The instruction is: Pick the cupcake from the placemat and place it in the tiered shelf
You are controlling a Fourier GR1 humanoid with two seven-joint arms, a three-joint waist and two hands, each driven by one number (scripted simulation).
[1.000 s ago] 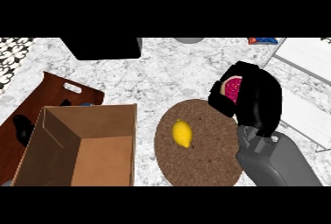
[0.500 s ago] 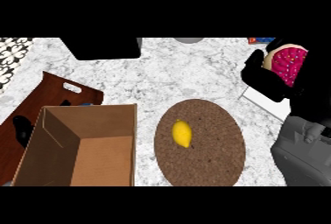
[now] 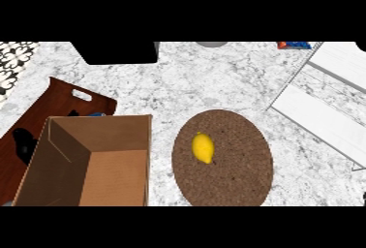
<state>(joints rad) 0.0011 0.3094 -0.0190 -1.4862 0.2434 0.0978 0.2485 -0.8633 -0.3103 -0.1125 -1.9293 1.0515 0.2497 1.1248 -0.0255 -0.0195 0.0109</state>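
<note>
The marbled desk (image 3: 214, 82) carried a cardboard box (image 3: 93, 164) left of the round brown placemat (image 3: 223, 157); the white tiered shelf (image 3: 325, 111) stood to the placemat's right. A lemon (image 3: 204, 147) lay on the placemat. Neither hand nor cupcake showed.

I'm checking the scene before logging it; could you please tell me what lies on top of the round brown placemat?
Only a yellow lemon lies on the placemat, left of its centre. No cupcake shows on it. The mat's near edge is cut off by the view.
</note>
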